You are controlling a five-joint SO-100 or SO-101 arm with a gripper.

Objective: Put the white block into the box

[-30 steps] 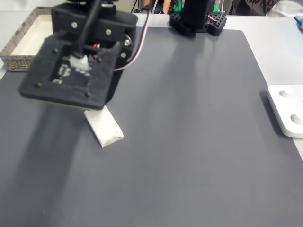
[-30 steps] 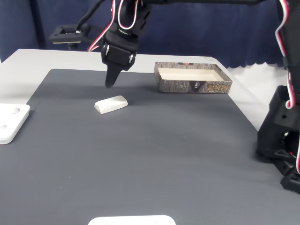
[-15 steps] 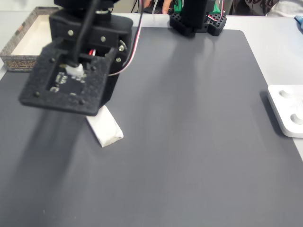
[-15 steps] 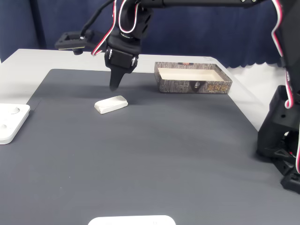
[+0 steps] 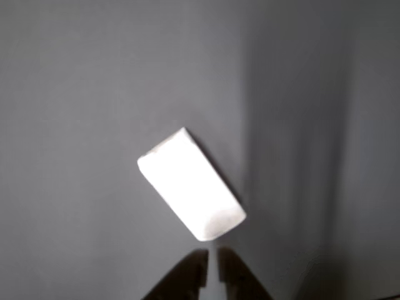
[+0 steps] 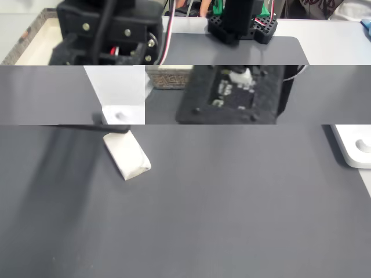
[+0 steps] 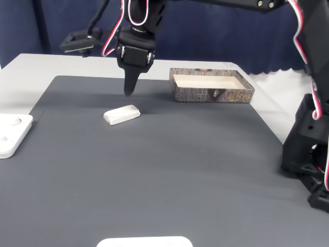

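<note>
I have the gripper [image 7: 128, 91] hanging point-down above the dark mat [image 7: 169, 170], just behind the white block [image 7: 122, 114] as a fixed view shows it, and clear of it, so nothing is held yet. The two fingertips [image 5: 199, 267] look pressed almost together in the other view, with only a sliver of light between them, so I read the jaws as closed and empty; they would need to spread before a grasp is possible. The white block lies flat on the mat, untouched, and in the other view it sits at a diagonal just ahead of the fingertips [image 5: 190, 184], which tells me the wrist may need turning so the fingers close across its narrow sides, not along its length. The box [image 7: 212, 86] stands open-topped on the mat, well to the right of the block in that fixed view and a little farther back, its cream floor bare, so the drop target is ready. A white knobbed plate [image 7: 11, 133] sits at the mat's left edge, well apart from the block and out of the way. One fixed view [image 6: 127, 155] is partly scrambled by a band across it, so I trust only its lower part, where the block rests alone.
</note>
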